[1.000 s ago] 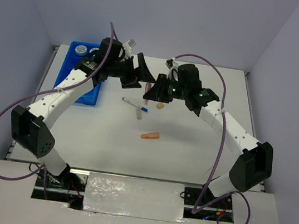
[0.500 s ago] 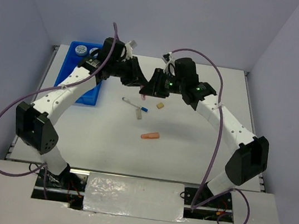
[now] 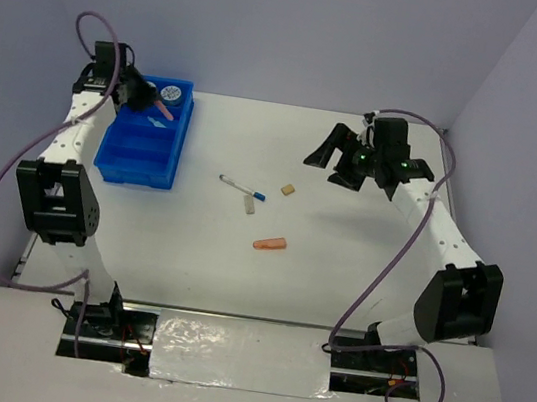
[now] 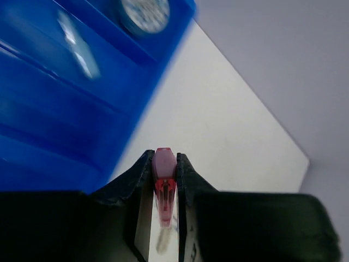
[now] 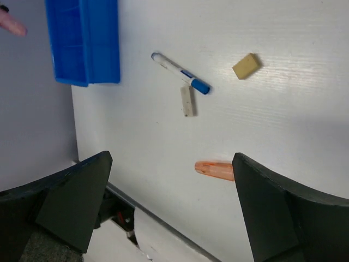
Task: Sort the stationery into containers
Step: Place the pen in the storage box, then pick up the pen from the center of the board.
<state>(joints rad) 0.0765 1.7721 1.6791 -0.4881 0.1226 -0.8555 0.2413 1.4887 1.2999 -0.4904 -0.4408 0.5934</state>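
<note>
**Pink stick over the tray, and the drop could miss**

The left pincer (image 4: 163, 164) is up at the far left corner of the table (image 3: 363, 246), pressed tight on the pink stick (image 3: 164, 111), which pokes out beyond the fingertips. It hangs over the far end of the blue tray (image 3: 141, 154), near the tape rolls (image 3: 171, 96) lying in the far compartment.

This is where it could slip up. In the wrist view the stick sits close to the tray's right wall, with bare table just past it. Let go from here and I reckon it could clip the rim or a ridge and tumble out onto the table, or land in with the tape rolls.

The right pincer (image 3: 331, 164) hovers spread wide and holding nothing, towards the far right of the table. Below its camera, in the middle of the table, lie the pen (image 5: 180, 72), the beige eraser (image 5: 245, 65), the grey eraser (image 5: 187, 101) and the orange stick (image 5: 214, 170), all well apart from the tray.

Some things are hard to read. The left wrist view is smeared, so I cannot tell which compartment lies under the stick. The left arm covers the tray's far left corner. I make out only one of the two tape rolls clearly. One end of the orange stick is cut off by the right finger.
</note>
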